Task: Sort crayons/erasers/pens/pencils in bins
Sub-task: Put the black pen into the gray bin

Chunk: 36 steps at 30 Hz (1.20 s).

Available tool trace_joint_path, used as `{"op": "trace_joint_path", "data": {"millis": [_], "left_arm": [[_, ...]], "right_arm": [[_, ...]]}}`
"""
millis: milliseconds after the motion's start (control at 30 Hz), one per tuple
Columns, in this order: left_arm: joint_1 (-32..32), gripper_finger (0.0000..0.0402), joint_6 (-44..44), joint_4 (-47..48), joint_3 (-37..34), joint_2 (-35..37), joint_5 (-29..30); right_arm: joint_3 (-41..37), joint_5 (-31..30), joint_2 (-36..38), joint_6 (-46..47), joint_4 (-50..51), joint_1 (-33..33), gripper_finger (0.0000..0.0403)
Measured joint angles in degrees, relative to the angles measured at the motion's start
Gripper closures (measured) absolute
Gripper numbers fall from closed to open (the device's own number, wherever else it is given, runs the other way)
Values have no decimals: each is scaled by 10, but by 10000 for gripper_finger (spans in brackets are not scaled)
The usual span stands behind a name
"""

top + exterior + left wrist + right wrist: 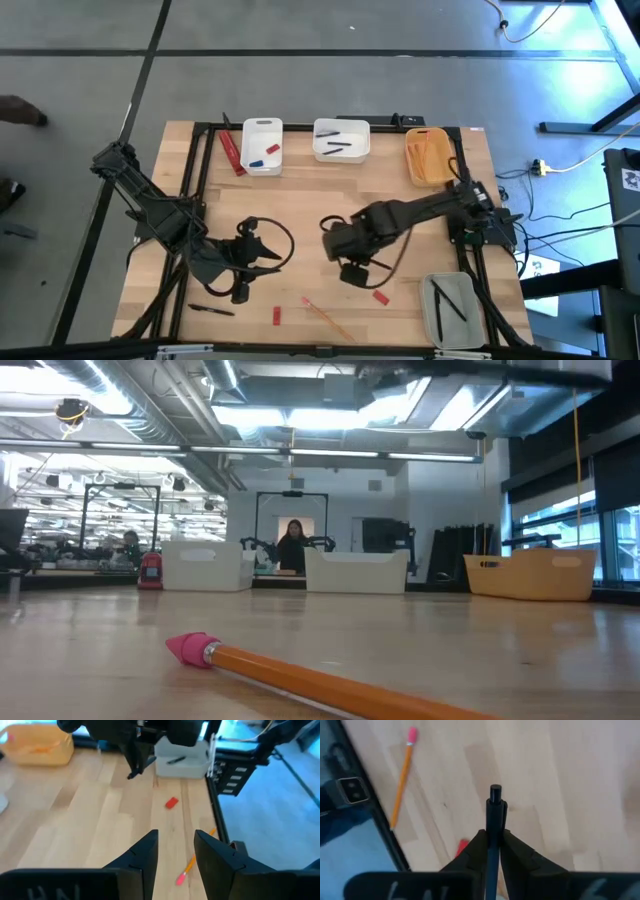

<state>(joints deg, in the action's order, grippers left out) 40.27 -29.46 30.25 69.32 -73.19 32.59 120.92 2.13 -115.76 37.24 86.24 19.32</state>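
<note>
Pale wooden table (330, 180), right tool (492, 845) pinching a pen (494, 815) lengthwise, tip pointing beyond its fingers, left tool (175, 855) spread.

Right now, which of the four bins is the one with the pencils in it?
The yellow-orange bin at the table's far right corner. Thin orange pencils lie inside it. The two white bins beside it hold other things, and the grey bin holds dark pens.

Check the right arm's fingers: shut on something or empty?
Shut on a pen: in the right wrist view the right gripper has both fingers pressed against its black shaft above the table.
</note>
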Motion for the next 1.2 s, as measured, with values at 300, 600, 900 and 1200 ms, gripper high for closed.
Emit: {"op": "trace_joint_path", "data": {"millis": [300,600,900,1200], "left_arm": [[-4,282,88,-99,0,-23,0],[-21,282,121,-150,0,-73,-6],[-21,282,148,-193,0,-82,-9],[-21,282,256,-312,0,-82,-68]], "right_arm": [[-2,-28,51,146,38,76,357],[-2,-41,72,296,38,165,357],[-2,-75,72,433,38,242,357],[-107,-80,110,538,37,275,357]]}}
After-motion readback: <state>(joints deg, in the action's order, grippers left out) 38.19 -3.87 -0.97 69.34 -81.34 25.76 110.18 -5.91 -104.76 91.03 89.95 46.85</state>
